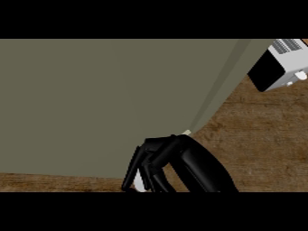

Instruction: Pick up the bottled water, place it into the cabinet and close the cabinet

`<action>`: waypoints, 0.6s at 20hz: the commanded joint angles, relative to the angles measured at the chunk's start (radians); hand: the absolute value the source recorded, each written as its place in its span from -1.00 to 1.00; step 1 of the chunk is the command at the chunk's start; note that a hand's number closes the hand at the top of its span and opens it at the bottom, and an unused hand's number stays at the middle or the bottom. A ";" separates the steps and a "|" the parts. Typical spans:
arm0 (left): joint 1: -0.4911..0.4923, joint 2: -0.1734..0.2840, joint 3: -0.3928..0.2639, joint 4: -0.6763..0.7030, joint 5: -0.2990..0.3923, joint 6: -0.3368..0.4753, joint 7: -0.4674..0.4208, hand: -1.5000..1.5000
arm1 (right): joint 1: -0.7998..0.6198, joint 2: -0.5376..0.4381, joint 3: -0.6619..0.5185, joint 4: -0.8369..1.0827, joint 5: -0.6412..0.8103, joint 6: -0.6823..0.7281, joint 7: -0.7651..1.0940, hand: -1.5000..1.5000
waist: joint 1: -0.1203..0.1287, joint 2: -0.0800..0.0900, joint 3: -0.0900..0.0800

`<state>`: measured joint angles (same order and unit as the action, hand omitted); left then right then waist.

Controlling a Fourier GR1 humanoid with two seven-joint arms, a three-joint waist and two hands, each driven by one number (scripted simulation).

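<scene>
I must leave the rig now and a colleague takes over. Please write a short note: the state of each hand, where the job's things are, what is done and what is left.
Right hand: low in the head view, fingers curled at the lower edge of the grey cabinet door; something pale shows between the fingers, but I cannot tell what it is.
Left hand: not in view.
Bottled water: whether it is the pale thing in the right hand cannot be told.
Cabinet: its door fills most of the view above the wooden counter; whether it is fully closed cannot be told.
A white toaster stands at the upper right.
Left: put the bottle inside and close the door.
</scene>
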<state>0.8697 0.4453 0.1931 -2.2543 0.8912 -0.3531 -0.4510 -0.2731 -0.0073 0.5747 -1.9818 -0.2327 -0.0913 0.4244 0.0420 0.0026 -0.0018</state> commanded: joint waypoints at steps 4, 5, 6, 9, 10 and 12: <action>0.084 -0.016 0.090 -0.057 0.069 -0.058 0.031 -1.00 | -0.276 0.007 -0.261 0.276 -0.207 0.035 -0.052 1.00 | -0.004 0.003 0.003; 0.080 0.002 0.121 -0.018 0.116 -0.092 0.046 -1.00 | -0.219 -0.028 -0.310 0.233 -0.239 0.120 -0.030 1.00 | -0.019 0.000 0.002; 0.078 -0.012 0.143 0.020 0.118 -0.141 0.025 -1.00 | -0.285 0.007 -0.273 0.337 -0.210 0.072 -0.080 1.00 | -0.011 -0.001 0.002; 0.104 -0.057 0.168 0.027 0.120 -0.186 0.022 -1.00 | -0.342 -0.012 -0.380 0.399 -0.254 0.145 -0.052 1.00 | -0.015 -0.002 0.002; 0.103 -0.027 0.208 0.005 0.169 -0.160 0.048 -1.00 | -0.387 -0.007 -0.379 0.465 -0.255 0.160 -0.041 1.00 | -0.014 -0.001 0.002; 0.080 -0.048 0.190 0.038 0.135 -0.195 0.060 -1.00 | -0.394 -0.036 -0.417 0.538 -0.258 0.229 -0.102 1.00 | -0.018 0.000 0.002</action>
<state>0.9539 0.4173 0.3577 -2.2447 1.0258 -0.4978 -0.4085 -0.6105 -0.0227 0.2278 -1.5800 -0.4693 0.0616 0.3679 0.0290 0.0001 -0.0006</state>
